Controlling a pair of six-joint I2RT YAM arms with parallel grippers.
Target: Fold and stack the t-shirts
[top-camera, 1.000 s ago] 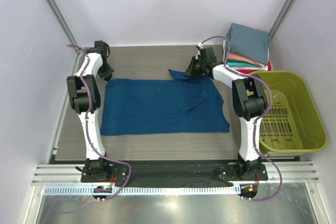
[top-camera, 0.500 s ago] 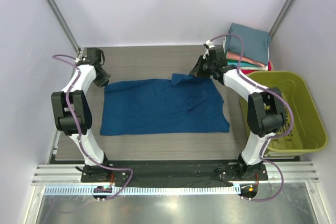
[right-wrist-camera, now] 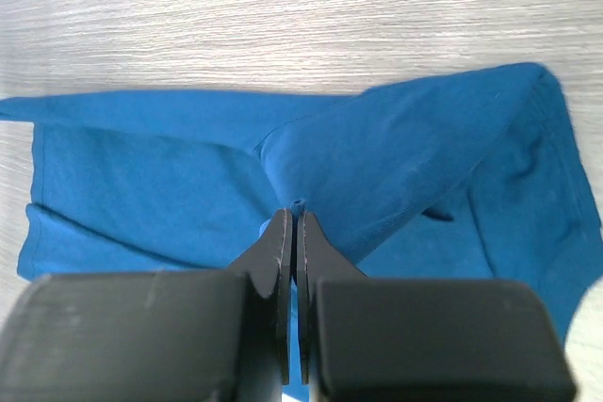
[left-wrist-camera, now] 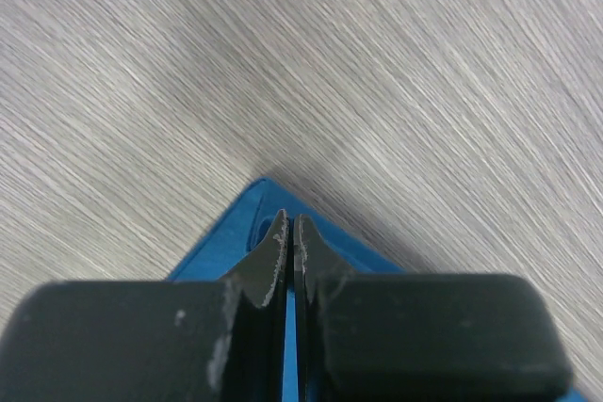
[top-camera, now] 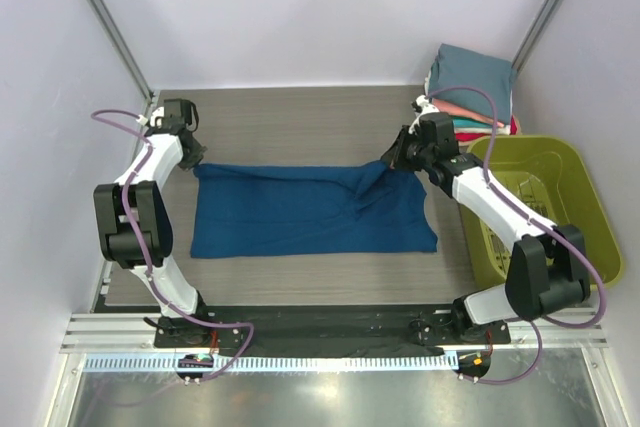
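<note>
A dark blue t-shirt [top-camera: 310,212] lies spread on the table; no print shows. My left gripper [top-camera: 192,159] is shut on its far left corner [left-wrist-camera: 256,204]. My right gripper [top-camera: 392,159] is shut on its far right edge, with cloth pinched between the tips [right-wrist-camera: 298,204] and a fold of the shirt [right-wrist-camera: 405,157] draped just beyond them. A stack of folded t-shirts [top-camera: 472,87], slate-teal on top with coral, white, green and red edges below, sits at the far right corner.
An olive-green plastic basket [top-camera: 590,222] stands at the right, just near of the stack. The wood-grain tabletop [top-camera: 290,117] shows beyond the shirt. White walls close in on the left, the back and the right.
Both grippers have moved toward the near side, drawing the shirt's far edge with them. The far edge now lies farther over the body and the shirt looks narrower front to back.
</note>
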